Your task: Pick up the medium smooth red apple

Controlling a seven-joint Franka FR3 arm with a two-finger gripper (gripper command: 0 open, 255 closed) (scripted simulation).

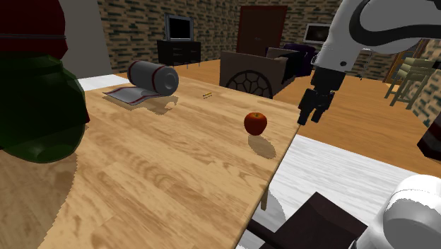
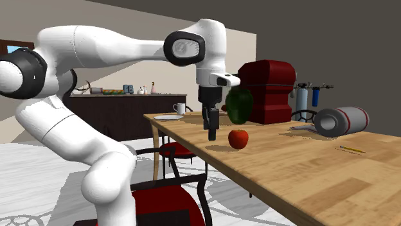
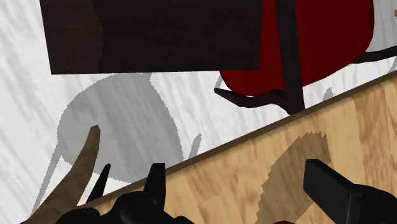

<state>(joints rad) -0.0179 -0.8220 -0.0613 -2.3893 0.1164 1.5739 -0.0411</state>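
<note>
The red apple (image 1: 255,122) stands upright on the wooden table (image 1: 155,177), close to the edge on the shoulder view's right. My black gripper (image 1: 308,119) hangs just beyond that edge, to the right of the apple and at about its height, apart from it. In the second exterior view the gripper (image 2: 212,133) points down to the left of the apple (image 2: 238,139), with a small gap between them. The wrist view has my gripper (image 3: 240,186) open over the table edge (image 3: 254,137), fingers (image 3: 326,183) well apart and nothing between them.
A grey cylinder with red bands (image 1: 153,76) lies on a flat sheet at the far side, a pencil (image 1: 207,95) near it. A dark green object (image 1: 35,106) and a red appliance (image 2: 267,90) stand at one end. A red-seated chair (image 3: 318,44) sits below the table edge under the gripper.
</note>
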